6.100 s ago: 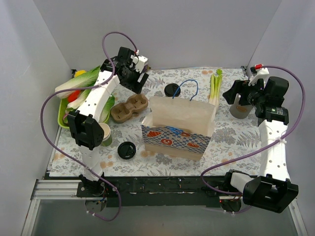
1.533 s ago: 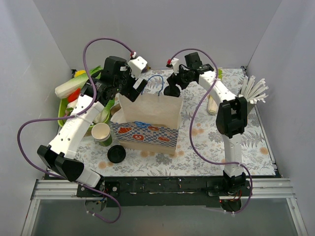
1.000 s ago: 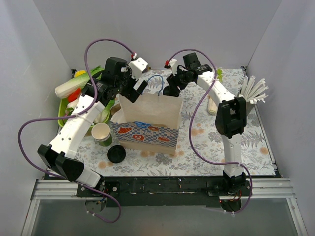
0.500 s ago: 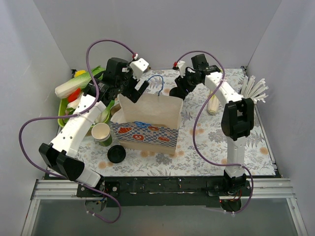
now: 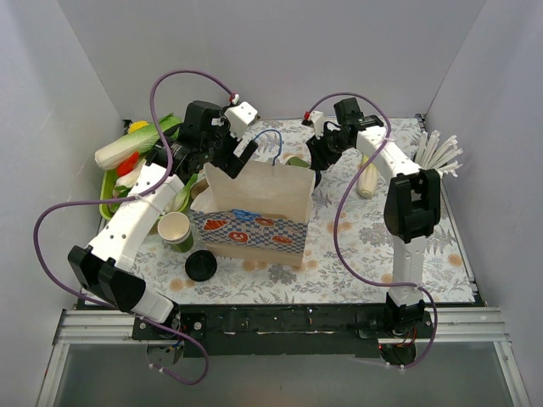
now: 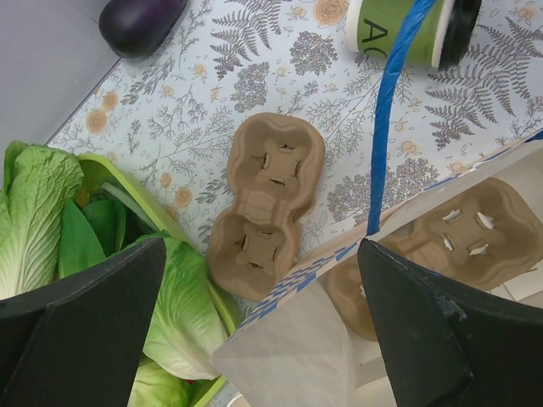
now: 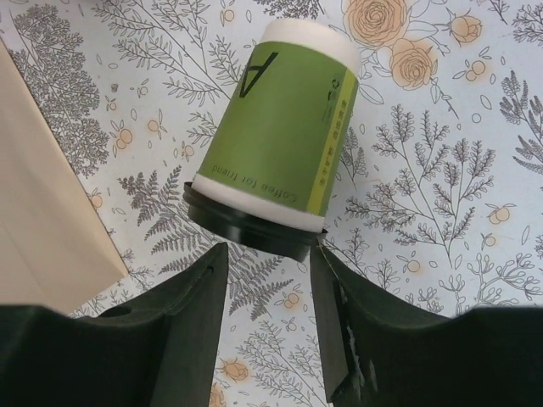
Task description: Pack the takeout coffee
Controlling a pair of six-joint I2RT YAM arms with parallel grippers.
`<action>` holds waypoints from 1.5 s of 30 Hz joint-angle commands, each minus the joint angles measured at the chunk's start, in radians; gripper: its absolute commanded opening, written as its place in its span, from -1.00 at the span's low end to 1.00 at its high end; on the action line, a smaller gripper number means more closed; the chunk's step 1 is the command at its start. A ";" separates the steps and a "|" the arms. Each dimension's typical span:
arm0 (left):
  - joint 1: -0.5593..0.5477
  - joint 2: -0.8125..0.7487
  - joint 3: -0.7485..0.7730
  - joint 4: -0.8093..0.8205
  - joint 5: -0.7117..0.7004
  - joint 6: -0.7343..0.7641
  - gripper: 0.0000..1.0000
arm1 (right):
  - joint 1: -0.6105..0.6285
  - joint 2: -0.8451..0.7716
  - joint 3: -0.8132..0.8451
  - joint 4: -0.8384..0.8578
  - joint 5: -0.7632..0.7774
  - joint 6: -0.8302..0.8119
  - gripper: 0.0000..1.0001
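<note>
The right end effector [image 7: 270,253] is partly open, with nothing between its fingers [image 7: 199,297]. Their tips sit just short of the lid [image 7: 250,231] of the coffee [image 7: 273,127], one toward each side of the rim; whether they touch it cannot be told. The coffee lies on its side on the flower-print tabletop [image 7: 433,170], lid end toward this end effector and base pointing away, with the large letter A on its green sleeve facing up. It is outside the bag [image 5: 254,199], just behind the bag's rear right corner. A cream edge of the bag shows at the left of the right wrist view.

The left end effector [image 6: 261,246] is wide open and holds nothing. It hangs over the bag's rear left edge, looking down. Below it a brown pulp carrier [image 6: 263,203] lies flat on the tabletop just outside the bag, and a second carrier [image 6: 433,242] lies inside the bag. The bag's blue handle [image 6: 392,102] rises across this view, with the coffee beyond it. Left of the carrier, leafy greens [image 6: 42,212] fill a green tray [image 6: 157,222], and an eggplant [image 6: 140,21] lies near the wall.

From above, stacked cups [image 5: 176,229] stand just left of the bag, with a loose lid [image 5: 200,267] in front of them. A leek [image 5: 366,182] lies under the right arm, and white sticks [image 5: 439,153] fan out at the far right.
</note>
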 commanded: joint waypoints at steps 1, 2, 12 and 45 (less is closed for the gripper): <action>0.005 -0.023 -0.009 0.014 0.005 -0.006 0.96 | -0.002 -0.018 0.004 -0.008 -0.046 -0.019 0.00; 0.005 -0.025 -0.012 0.014 0.005 -0.006 0.96 | -0.002 -0.018 0.001 -0.008 -0.047 -0.021 -0.02; 0.005 -0.040 -0.024 0.001 0.008 0.010 0.96 | -0.038 -0.022 0.051 -0.103 -0.133 -0.280 0.11; 0.008 -0.037 -0.041 -0.004 0.008 0.012 0.96 | -0.014 -0.004 -0.163 0.222 0.119 -0.702 -0.13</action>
